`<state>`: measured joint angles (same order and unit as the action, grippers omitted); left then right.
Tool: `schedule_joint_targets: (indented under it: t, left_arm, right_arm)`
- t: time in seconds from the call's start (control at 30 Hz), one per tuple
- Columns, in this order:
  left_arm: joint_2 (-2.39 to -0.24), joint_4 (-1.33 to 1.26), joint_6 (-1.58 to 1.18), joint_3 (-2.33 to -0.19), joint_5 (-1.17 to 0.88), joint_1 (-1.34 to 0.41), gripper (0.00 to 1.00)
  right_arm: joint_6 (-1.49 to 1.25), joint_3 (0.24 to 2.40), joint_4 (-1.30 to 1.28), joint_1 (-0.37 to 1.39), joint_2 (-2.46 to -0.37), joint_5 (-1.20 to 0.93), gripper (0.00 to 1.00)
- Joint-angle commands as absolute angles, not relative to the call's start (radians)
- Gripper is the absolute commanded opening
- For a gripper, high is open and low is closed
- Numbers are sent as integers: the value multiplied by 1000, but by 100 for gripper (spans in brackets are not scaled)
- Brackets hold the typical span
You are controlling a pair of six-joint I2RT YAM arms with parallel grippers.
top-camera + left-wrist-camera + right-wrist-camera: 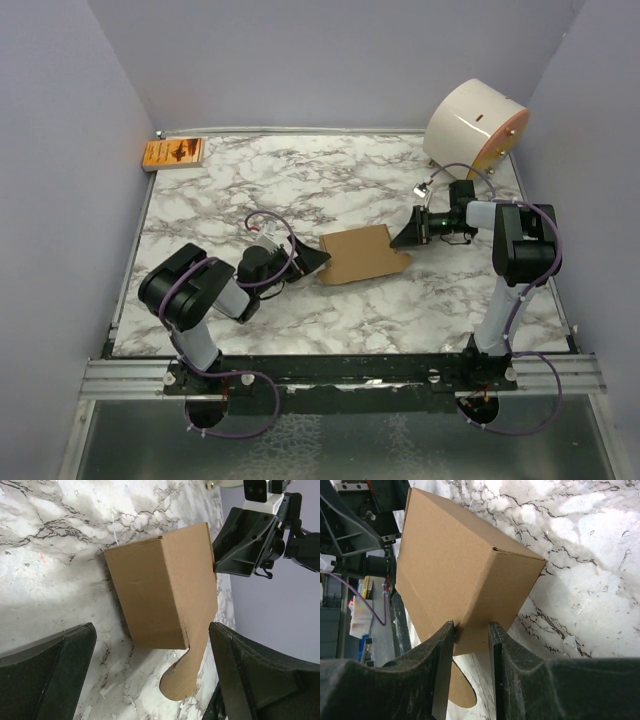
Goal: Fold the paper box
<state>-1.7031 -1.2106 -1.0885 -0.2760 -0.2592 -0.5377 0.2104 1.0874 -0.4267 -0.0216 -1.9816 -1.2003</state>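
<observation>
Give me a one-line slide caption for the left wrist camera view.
Left gripper, open wide, faces the partly folded paper box on the marble table; right gripper at its far end.

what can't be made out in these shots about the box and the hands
- Right wrist view: fingers of the right hand cover an edge of the paper box; pinched or just straddled is unclear.
- Left wrist view: the paper box underside is hidden by its own panels.
- Top view: print on the orange packet is too small to read.
</observation>
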Motion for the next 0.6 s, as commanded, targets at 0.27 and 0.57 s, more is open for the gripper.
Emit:
schedule_joint_targets:
  t: [0.27, 0.57]
  left_arm:
    - [-1858, -1367, -1171, -341, -242, -579, 99]
    - [-1900, -1449, -1212, -349, -216, -598, 99]
  right_arm:
    - [227, 1101, -426, -32, -2020, -1150, 33]
    - [227, 1103, -430, -35, -2029, -1140, 33]
